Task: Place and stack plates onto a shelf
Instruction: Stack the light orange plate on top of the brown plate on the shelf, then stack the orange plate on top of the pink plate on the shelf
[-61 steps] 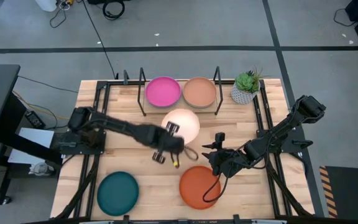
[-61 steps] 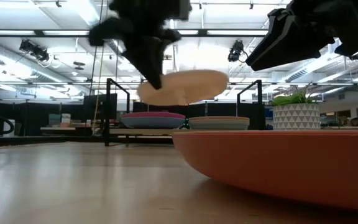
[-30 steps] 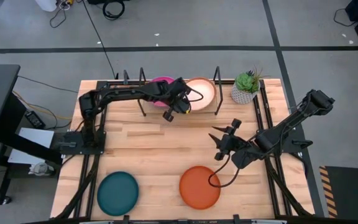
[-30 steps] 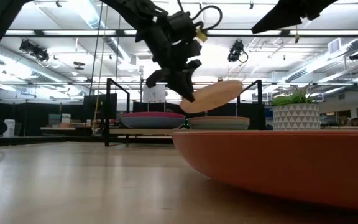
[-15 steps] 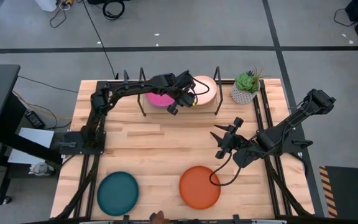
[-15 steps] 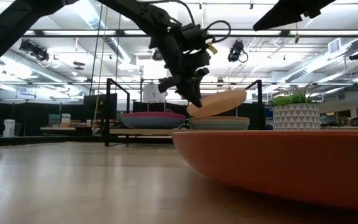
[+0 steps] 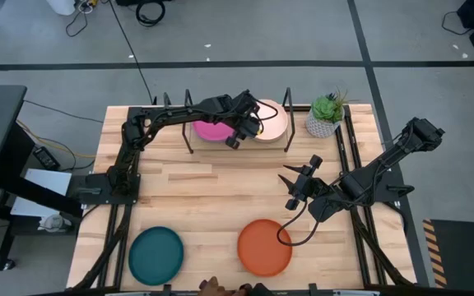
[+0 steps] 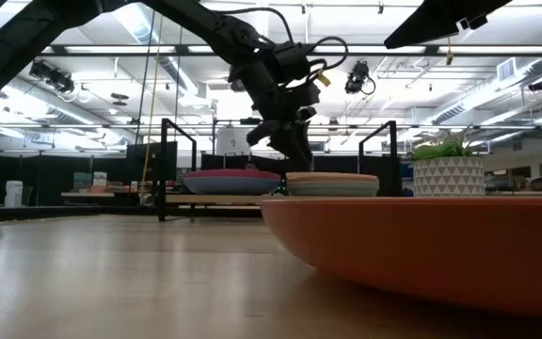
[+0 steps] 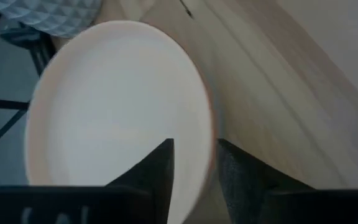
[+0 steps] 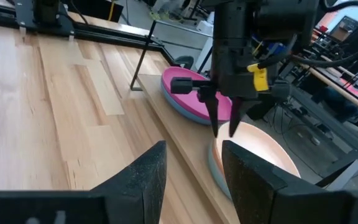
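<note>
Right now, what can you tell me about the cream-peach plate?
The cream-peach plate is round, shallow and plain, with a smooth matte look. It lies flat on top of the right-hand stack on the shelf, beside the pink plate and near the potted plant. The left gripper straddles its near rim, one of its fingers above the plate and one outside it.

The left claw stands over the near rim of the cream plate, its fingers open astride that rim. Beside it lies the pink plate; black hoops rise past both stacks, and a plant pot stands beyond. Toward the table's middle the boards lie bare. Farther off are the right claw, an orange plate and a teal one.
</note>
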Motion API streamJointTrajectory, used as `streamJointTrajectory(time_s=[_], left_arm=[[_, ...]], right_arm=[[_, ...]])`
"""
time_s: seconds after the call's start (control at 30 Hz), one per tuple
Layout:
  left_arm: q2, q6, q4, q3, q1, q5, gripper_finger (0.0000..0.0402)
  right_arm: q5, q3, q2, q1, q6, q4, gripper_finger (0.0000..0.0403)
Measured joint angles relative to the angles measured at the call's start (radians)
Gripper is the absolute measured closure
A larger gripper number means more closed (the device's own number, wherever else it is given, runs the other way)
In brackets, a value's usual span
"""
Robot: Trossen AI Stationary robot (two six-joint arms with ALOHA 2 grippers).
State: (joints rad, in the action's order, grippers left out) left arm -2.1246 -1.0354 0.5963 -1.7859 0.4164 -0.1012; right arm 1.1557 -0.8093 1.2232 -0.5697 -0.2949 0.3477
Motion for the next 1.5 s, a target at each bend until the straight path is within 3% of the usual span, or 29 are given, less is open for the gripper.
streamJointTrajectory(time_s=[0.17,0.37,0.57,0.7,0.9,1.03,1.2,1.33,1.5], left_arm=[[0.0,0.083,-0.036,0.0,0.013,0.009,0.027],[-0.001,0.202,-0.067,0.0,0.029,0.213,0.0279],[-0.005,0.247,0.006,0.002,0.02,0.175,0.0281],[0.021,0.279,0.091,0.002,-0.03,0.053,0.0281],[0.034,0.468,0.255,0.002,-0.145,-0.004,0.0281],[0.034,0.505,0.393,0.002,-0.244,-0.059,0.0281],[0.034,0.527,0.428,0.002,-0.395,-0.077,0.0281],[0.034,0.575,0.409,0.002,-0.518,-0.06,0.0281],[0.034,0.61,0.376,0.002,-0.662,0.047,0.0281]], right_arm=[[-0.001,0.0,0.0,0.0,-0.01,0.002,0.0241],[-0.008,0.0,0.0,0.0,-0.02,0.006,0.0241],[-0.027,0.0,0.0,0.0,-0.028,0.019,0.0241],[-0.031,0.0,0.0,0.0,-0.028,0.047,0.0241],[-0.038,0.0,0.0,0.0,0.006,0.088,0.0241],[-0.05,0.0,0.0,0.0,0.029,0.106,0.0241],[-0.058,0.0,0.001,0.0,0.044,0.111,0.0241],[-0.093,0.0,0.001,-0.002,0.049,0.112,0.0241],[-0.11,0.0,0.001,-0.02,0.055,0.113,0.0241]])
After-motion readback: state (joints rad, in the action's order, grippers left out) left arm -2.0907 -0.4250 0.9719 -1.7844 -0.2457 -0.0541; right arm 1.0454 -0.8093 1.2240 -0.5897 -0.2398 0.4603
